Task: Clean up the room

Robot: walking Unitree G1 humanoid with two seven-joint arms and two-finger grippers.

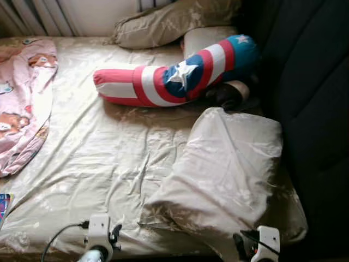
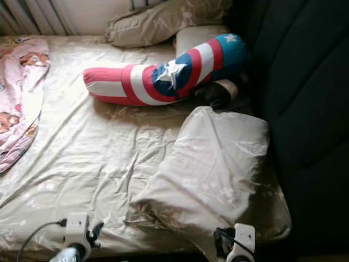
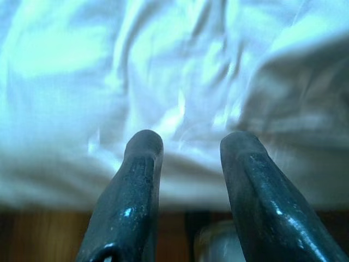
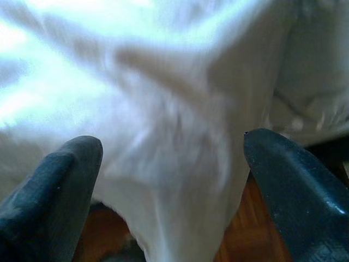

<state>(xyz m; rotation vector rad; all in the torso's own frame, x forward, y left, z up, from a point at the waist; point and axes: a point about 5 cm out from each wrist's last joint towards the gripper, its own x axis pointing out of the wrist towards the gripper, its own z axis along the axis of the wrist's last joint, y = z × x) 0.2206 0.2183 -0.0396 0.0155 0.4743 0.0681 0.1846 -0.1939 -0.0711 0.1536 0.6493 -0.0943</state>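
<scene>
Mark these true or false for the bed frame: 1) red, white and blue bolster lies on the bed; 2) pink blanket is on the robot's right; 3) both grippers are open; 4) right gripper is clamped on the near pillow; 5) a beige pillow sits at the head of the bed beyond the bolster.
1) True. The bolster lies across the sheet.
2) False. The pink blanket lies at the bed's left edge, on the robot's left.
3) True. The left gripper and right gripper both have their fingers apart.
4) False. The near pillow hangs between the open fingers, not pinched.
5) True. The far pillow lies beyond the bolster.
</scene>
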